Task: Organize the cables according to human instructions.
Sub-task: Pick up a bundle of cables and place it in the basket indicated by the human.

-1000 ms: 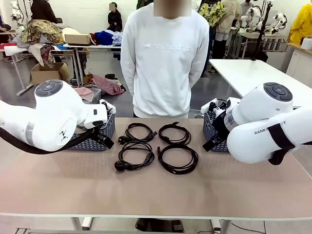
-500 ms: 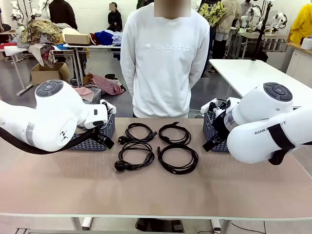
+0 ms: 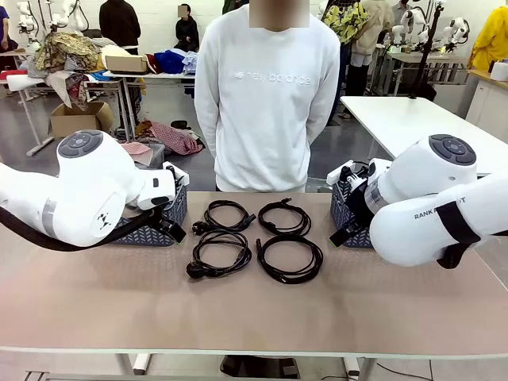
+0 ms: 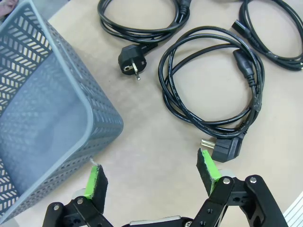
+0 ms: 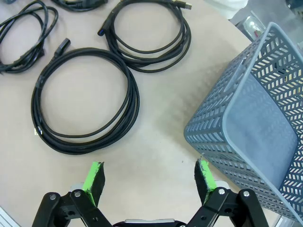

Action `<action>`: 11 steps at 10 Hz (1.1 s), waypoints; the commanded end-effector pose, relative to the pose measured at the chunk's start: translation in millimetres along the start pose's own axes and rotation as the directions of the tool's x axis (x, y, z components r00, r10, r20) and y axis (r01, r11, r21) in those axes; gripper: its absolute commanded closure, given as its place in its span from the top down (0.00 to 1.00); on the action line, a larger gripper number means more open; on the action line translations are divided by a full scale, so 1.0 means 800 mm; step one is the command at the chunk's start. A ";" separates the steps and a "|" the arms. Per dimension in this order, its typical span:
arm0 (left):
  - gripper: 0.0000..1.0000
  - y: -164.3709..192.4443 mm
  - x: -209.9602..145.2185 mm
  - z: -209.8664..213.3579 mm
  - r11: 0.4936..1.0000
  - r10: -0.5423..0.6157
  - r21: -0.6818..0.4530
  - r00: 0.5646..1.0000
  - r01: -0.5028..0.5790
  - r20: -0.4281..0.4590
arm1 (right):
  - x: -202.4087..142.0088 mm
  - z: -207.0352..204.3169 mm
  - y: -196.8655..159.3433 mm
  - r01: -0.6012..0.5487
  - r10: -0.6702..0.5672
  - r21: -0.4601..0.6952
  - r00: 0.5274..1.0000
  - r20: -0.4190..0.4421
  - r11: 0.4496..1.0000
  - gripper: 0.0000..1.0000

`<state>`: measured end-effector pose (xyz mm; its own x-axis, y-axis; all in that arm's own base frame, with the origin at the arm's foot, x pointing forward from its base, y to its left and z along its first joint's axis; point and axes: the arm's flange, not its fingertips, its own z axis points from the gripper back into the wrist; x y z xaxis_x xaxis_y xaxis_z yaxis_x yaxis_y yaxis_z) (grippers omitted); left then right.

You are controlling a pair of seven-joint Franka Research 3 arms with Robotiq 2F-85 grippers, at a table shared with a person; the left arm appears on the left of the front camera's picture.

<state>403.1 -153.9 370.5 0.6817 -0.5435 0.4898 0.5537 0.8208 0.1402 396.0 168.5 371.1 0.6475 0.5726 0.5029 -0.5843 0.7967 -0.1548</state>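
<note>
surface (image 3: 254,317): four cables (image 4: 165,87) are laid in coils at the middle, between two baskets (image 3: 176,213) | cables: judged light and floppy; best taken across the bunched cord | left gripper (image 4: 150,166), right gripper (image 5: 149,166): fingers are spread apart, nothing is held

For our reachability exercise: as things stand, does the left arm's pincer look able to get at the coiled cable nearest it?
Probably yes. The left pincer is open, the cable has its plug close by one green pad with nothing between them, and the grey basket stands on the other side.
</note>
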 end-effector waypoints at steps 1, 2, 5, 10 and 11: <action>1.00 0.000 0.000 0.000 1.000 0.000 0.000 1.000 0.000 0.000 | 0.003 0.003 -0.004 -0.005 0.005 -0.016 1.000 0.003 1.000 1.00; 1.00 0.002 0.004 0.010 1.000 -0.012 -0.012 1.000 0.012 0.007 | 0.005 0.012 -0.008 -0.016 0.016 0.005 1.000 0.010 1.000 1.00; 1.00 0.022 0.011 0.056 0.996 -0.064 -0.054 0.996 0.068 0.057 | 0.006 0.051 -0.021 -0.069 0.062 0.085 0.995 0.081 0.994 1.00; 1.00 0.076 0.013 0.110 0.960 -0.130 -0.234 0.986 0.151 0.104 | -0.003 0.093 -0.059 -0.172 0.135 0.279 0.980 0.148 0.945 1.00; 1.00 0.090 0.013 0.120 0.950 -0.146 -0.260 0.982 0.173 0.119 | -0.008 0.103 -0.070 -0.180 0.131 0.300 0.976 0.174 0.937 1.00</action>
<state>394.1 -96.6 463.9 0.5513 -0.6172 0.5614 0.7389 0.6736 0.0149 377.0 118.8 446.3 0.4955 0.6332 0.5946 -0.7839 0.6209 -0.0079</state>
